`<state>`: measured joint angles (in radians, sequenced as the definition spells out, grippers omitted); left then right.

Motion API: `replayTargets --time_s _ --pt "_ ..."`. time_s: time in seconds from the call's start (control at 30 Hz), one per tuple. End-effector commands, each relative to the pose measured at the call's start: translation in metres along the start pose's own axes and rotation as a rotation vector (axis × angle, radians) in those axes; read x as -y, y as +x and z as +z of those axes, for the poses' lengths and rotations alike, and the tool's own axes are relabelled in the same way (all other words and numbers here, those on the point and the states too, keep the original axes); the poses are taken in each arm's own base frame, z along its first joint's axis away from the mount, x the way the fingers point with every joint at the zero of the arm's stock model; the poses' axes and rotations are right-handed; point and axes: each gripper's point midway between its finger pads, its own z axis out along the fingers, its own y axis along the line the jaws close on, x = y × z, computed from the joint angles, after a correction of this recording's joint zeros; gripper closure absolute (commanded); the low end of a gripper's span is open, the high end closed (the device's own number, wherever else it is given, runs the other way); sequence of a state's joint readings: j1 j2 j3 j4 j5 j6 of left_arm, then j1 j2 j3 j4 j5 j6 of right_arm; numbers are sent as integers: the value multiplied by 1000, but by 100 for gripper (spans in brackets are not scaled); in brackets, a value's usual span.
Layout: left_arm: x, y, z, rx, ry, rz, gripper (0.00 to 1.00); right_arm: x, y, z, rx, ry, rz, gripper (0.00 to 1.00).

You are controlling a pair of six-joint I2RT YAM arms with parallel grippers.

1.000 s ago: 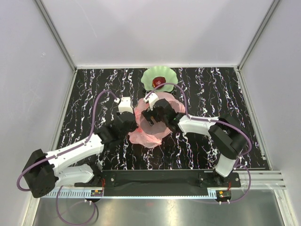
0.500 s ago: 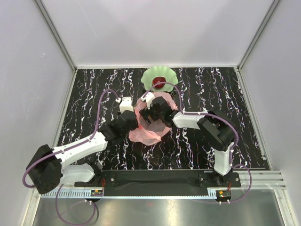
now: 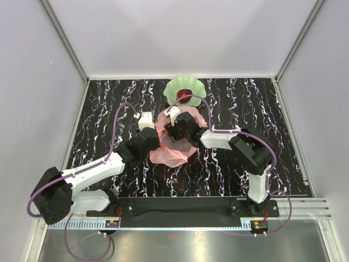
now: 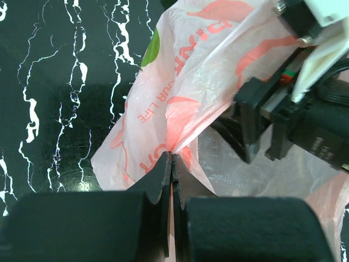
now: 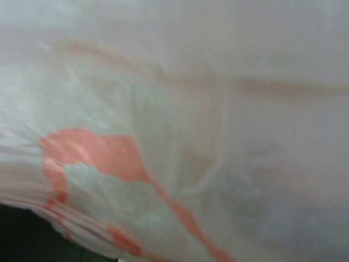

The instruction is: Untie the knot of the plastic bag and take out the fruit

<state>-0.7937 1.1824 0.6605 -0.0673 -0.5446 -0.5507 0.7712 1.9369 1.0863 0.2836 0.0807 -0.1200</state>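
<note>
The pink plastic bag [image 3: 172, 155] lies crumpled at mid-table, between the two arms. My left gripper [image 3: 156, 143] is at its left edge. In the left wrist view the jaws of the left gripper [image 4: 172, 158] are shut on a fold of the bag's film [image 4: 185, 82]. My right gripper [image 3: 174, 132] reaches down into the bag's top; its dark fingers [image 4: 248, 136] sit against the film. In the right wrist view only bag plastic [image 5: 174, 109] shows, so its jaws are hidden. One dark red fruit [image 3: 184, 94] rests on the green dish [image 3: 173, 90]. A bit of yellow-orange fruit shows in the bag by the right gripper's fingers.
The green scalloped dish stands just behind the bag, close to the right wrist. Purple cables [image 3: 117, 117] loop over both arms. The black marbled tabletop [image 3: 245, 103] is walled by white panels on three sides.
The right arm has folded its elbow and pushed its gripper a little left and farther into the bag. The bag has bunched up slightly. The left gripper keeps its hold.
</note>
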Motion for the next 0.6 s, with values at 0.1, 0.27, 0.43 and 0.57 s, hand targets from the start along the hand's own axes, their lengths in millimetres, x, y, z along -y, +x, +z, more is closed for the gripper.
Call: replayTargets --time_s 0.1,0.27,0.43,0.57 --pt "4 -15 2 46 10 -46 100 -12 -42 -41 46 -102 63 77" --pt "1 -21 2 56 -3 -56 100 -41 -55 -96 10 -281 116 86" --pt "2 -31 2 71 -5 -65 100 -61 -32 -144 -130 -383 198 93" --pt "3 -37 1 79 -4 -72 100 -78 -26 -185 -180 -505 201 94"
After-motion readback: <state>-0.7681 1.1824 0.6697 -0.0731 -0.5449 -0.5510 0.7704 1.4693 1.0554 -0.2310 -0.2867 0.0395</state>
